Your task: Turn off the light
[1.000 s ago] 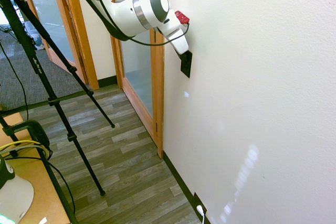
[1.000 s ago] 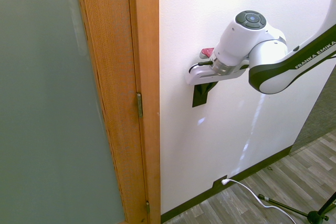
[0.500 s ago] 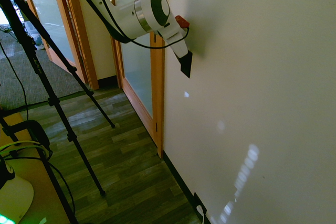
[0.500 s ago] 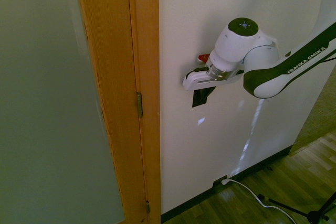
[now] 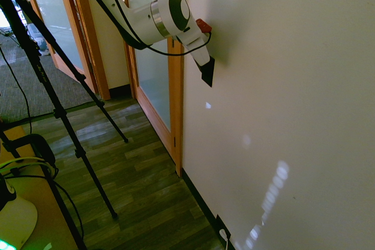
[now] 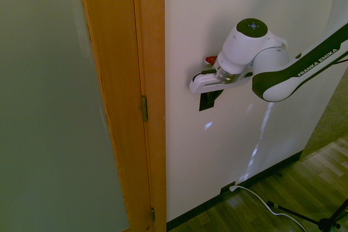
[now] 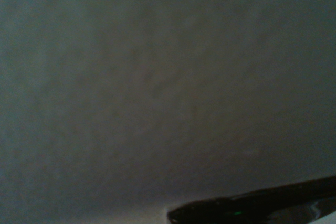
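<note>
The light's switch is a small black upright plate (image 5: pixel 208 74) on the white wall, just right of the wooden door frame; it also shows as a black plate (image 6: pixel 205 102) below the arm's hand. My gripper (image 5: pixel 206 62) presses against the wall right at the plate's top edge, covering its upper part (image 6: pixel 213 92). No lamp is in view. The room looks dim. The wrist view holds dull grey wall from close by and a black shape at the bottom right.
A wooden door frame (image 6: pixel 148 80) with frosted glass stands directly beside the switch. Low on the wall sits a black outlet plate with a white plug (image 6: pixel 230 188) and a cable running over the wood floor (image 5: pixel 140 174).
The whole scene has turned darker than a second ago. The wrist has tilted slightly at the plate. Nothing has moved in the last half second.
</note>
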You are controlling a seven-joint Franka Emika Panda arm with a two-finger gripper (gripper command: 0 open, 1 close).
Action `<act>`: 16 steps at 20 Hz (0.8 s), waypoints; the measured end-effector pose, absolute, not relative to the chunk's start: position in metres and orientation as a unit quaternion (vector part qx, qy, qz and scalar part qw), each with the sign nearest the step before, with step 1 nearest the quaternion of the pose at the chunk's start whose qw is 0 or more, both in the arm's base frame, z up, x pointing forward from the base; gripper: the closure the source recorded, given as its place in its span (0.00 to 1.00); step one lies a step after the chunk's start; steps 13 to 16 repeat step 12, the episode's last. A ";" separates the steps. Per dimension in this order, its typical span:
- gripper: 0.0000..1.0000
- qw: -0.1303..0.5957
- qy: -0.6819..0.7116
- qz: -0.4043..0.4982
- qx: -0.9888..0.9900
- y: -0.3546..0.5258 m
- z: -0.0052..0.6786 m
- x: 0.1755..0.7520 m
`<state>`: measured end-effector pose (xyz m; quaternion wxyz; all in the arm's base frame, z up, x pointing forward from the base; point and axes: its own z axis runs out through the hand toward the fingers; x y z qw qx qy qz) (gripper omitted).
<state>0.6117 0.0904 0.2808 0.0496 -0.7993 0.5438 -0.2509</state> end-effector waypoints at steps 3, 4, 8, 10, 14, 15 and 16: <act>0.00 0.048 0.545 -0.248 -0.800 0.088 0.276 0.611; 0.00 0.048 0.544 -0.247 -0.800 0.088 0.272 0.611; 0.00 0.057 0.542 -0.246 -0.802 0.085 0.263 0.609; 0.00 0.066 0.540 -0.250 -0.801 0.081 0.260 0.605; 0.00 0.072 0.532 -0.255 -0.804 0.079 0.257 0.601; 0.00 0.072 0.532 -0.255 -0.804 0.079 0.257 0.601; 0.00 0.072 0.532 -0.255 -0.804 0.079 0.257 0.601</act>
